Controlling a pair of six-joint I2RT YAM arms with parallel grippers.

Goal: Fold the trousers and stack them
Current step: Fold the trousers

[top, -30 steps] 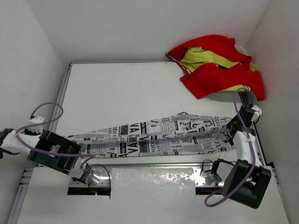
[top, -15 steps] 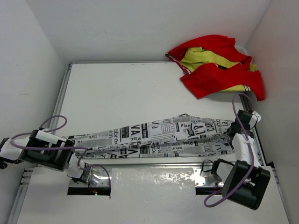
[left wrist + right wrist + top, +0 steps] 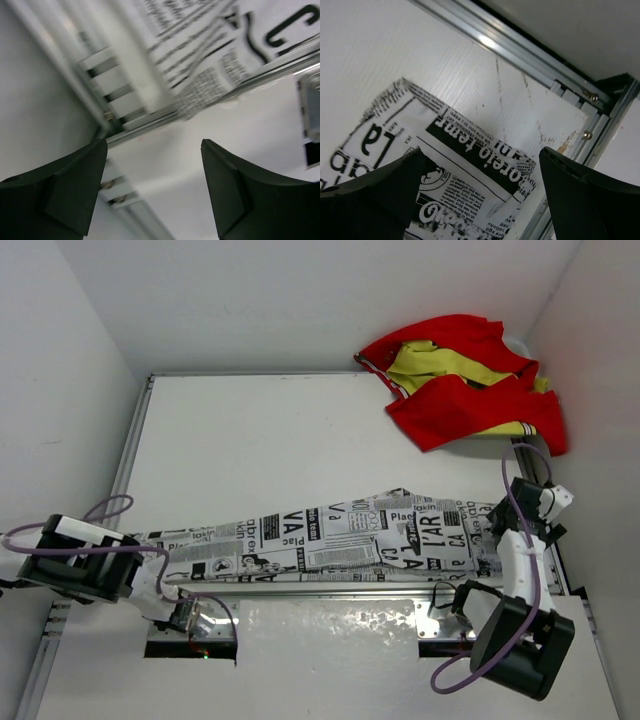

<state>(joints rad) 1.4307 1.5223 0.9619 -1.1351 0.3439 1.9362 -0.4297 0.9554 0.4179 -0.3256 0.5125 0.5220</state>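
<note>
The trousers (image 3: 330, 535), white with black newspaper print, lie stretched out flat along the near edge of the table, running left to right. My left gripper (image 3: 91, 586) is just off their left end; in the left wrist view it (image 3: 155, 187) is open over bare white surface, with the trousers' end (image 3: 220, 55) ahead of the fingertips. My right gripper (image 3: 497, 525) hovers at the right end. It (image 3: 480, 197) is open, and the printed cloth corner (image 3: 480, 165) lies loose on the table below, between its fingers.
A red and yellow garment (image 3: 460, 380) lies heaped at the back right corner. Metal rails (image 3: 330, 585) frame the table's near edge, and a rail corner (image 3: 580, 107) sits close to the right gripper. White walls enclose the table.
Both grippers have opened and let go of the trousers' ends. The cloth has dropped from a raised, stretched hold to lie flat, and the left arm has moved down and toward the near edge.
</note>
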